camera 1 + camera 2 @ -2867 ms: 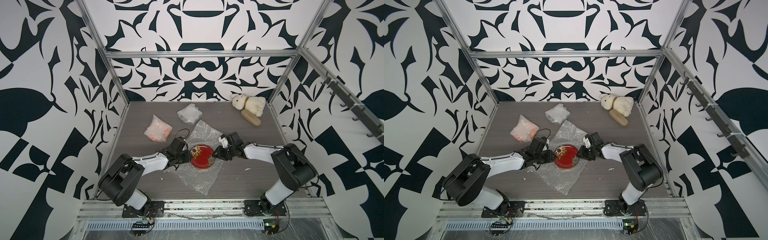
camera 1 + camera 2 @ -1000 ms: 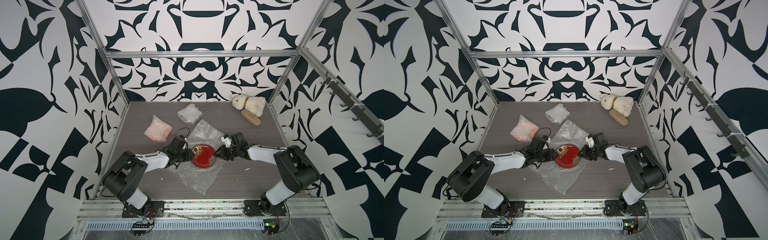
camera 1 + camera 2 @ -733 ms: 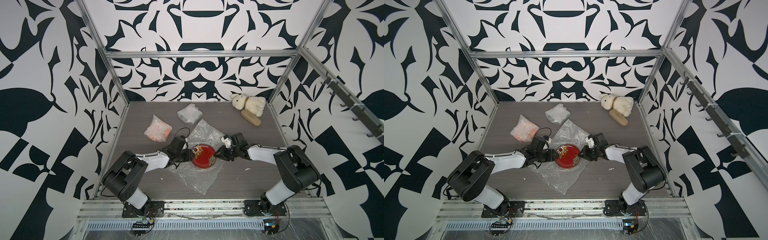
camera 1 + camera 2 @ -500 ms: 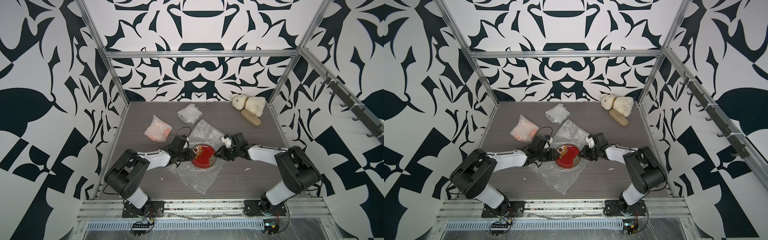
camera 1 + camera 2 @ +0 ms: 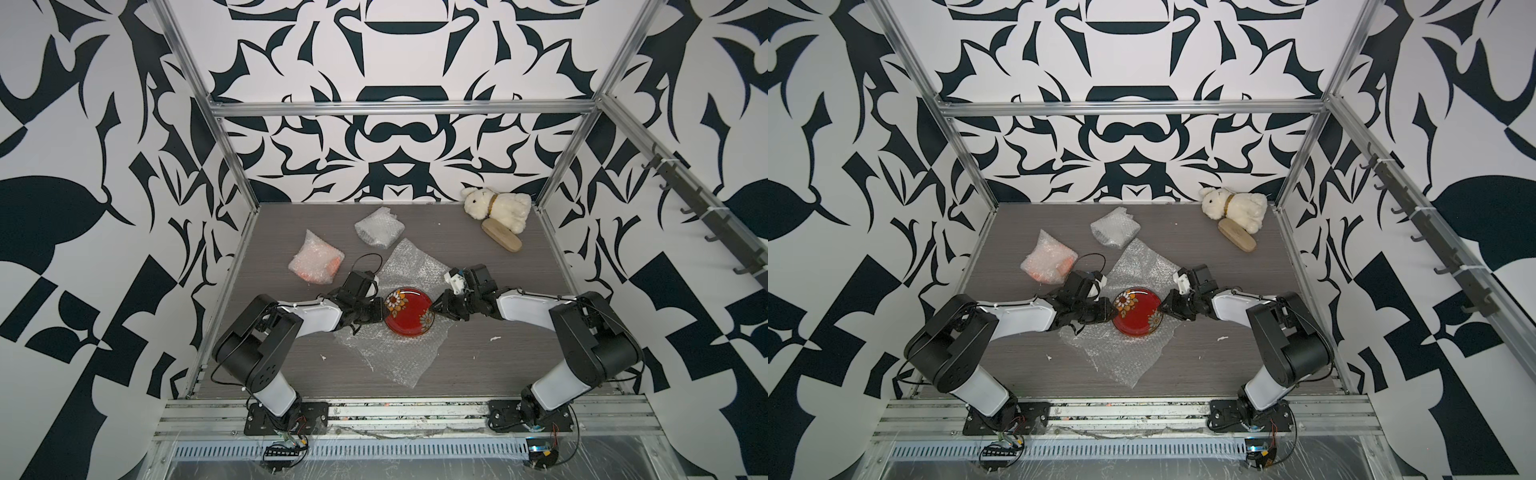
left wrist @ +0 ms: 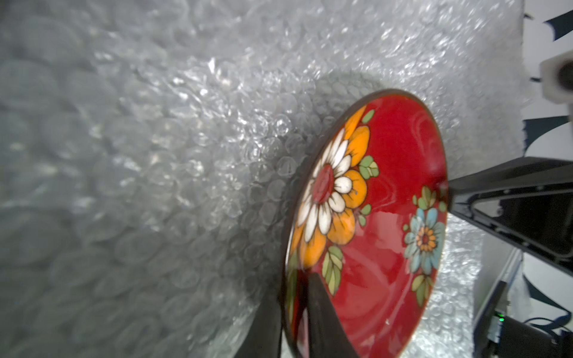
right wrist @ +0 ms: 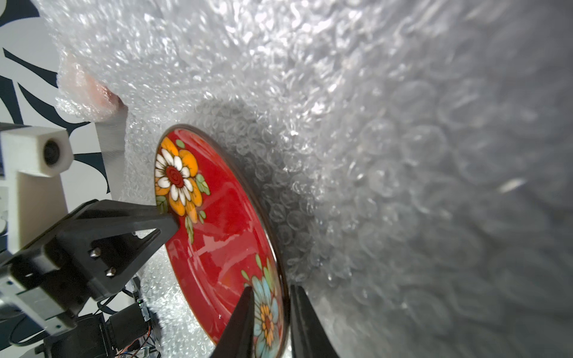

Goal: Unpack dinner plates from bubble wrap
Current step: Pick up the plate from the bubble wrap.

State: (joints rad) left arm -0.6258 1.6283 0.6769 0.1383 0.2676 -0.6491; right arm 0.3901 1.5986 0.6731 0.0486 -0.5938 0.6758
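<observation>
A glossy red dinner plate (image 5: 409,318) (image 5: 1136,318) with flowers lies on an unfolded sheet of bubble wrap (image 5: 390,357) in both top views. My left gripper (image 5: 380,313) sits at its left rim. In the left wrist view the left gripper (image 6: 293,316) is shut on the plate (image 6: 387,248), one finger behind the rim and one inside. My right gripper (image 5: 434,309) is at the opposite rim. In the right wrist view the right gripper (image 7: 269,319) straddles the plate's rim, still part open, at its blue flower.
Two wrapped bundles lie behind: one showing orange (image 5: 316,264) at the left, one whitish (image 5: 379,227) further back. A white plush rabbit (image 5: 498,208) and a tan wooden brush (image 5: 500,241) sit at the back right corner. Metal frame posts edge the table.
My left gripper's fingers have closed onto the plate's left rim. The right gripper stays on the right rim, and the plate has hardly moved.
</observation>
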